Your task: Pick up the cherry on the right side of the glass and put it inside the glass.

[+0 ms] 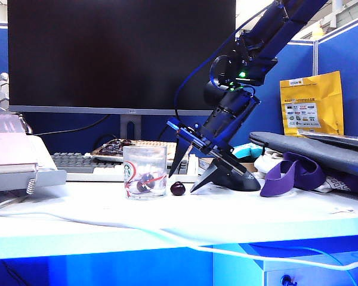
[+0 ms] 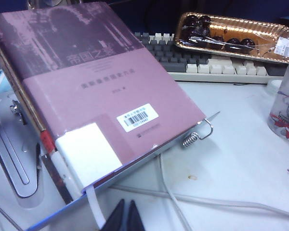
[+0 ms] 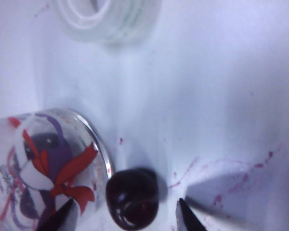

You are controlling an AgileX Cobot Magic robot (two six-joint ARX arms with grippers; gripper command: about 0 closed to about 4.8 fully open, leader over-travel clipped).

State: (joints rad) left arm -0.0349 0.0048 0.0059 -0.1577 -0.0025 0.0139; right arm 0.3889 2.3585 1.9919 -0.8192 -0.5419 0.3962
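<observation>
One green round logo on glass (image 1: 145, 171); cherry (image 1: 178, 189) beside.

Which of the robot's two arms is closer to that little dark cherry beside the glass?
The right. The right gripper hangs just over the cherry, open jaws either side of it. The left gripper sits far off by a book, jaws together.
</observation>
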